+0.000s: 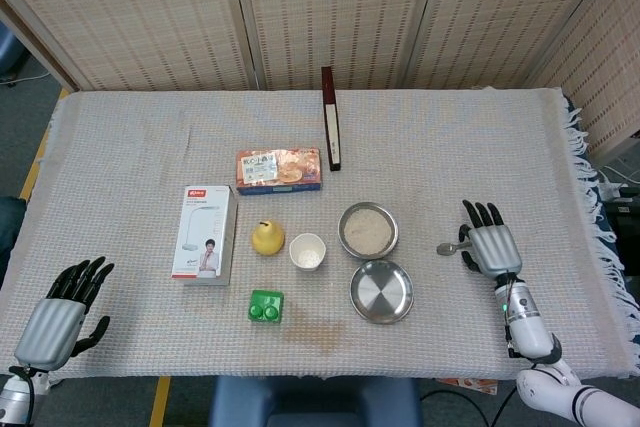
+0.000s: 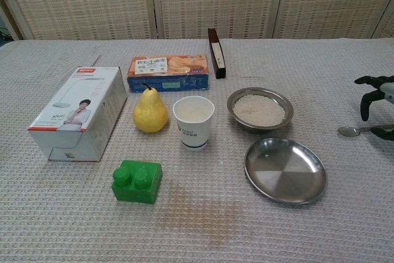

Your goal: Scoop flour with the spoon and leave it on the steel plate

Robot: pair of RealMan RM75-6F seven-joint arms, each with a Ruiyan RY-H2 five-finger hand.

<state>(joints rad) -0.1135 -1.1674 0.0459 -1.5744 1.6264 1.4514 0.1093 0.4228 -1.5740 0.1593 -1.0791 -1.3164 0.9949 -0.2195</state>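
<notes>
From the head view, the spoon [image 1: 452, 245] lies on the cloth at about 3 o'clock from the bowl of flour [image 1: 367, 230], its bowl end pointing toward 9 o'clock. The right hand [image 1: 489, 245] sits over the spoon's handle, fingers spread and pointing toward 12 o'clock, the thumb near the spoon's bowl end; whether any finger touches the handle cannot be told here. The steel plate [image 1: 381, 292] lies just at 6 o'clock of the flour bowl, at roughly 8 o'clock from the right hand. The left hand [image 1: 60, 312] hovers above the table's near left corner, fingers apart, holding nothing, well apart from everything.

From the chest view, the spoon [image 2: 363, 130] lies at 3 o'clock of the flour bowl [image 2: 260, 108], its handle running off toward the right edge. The right hand [image 2: 377, 93] shows only partly at the frame's edge, dark fingertips curved down just above the handle; no closed grasp can be seen. The steel plate [image 2: 285, 170] is bare, at 8 o'clock from the spoon.
</notes>
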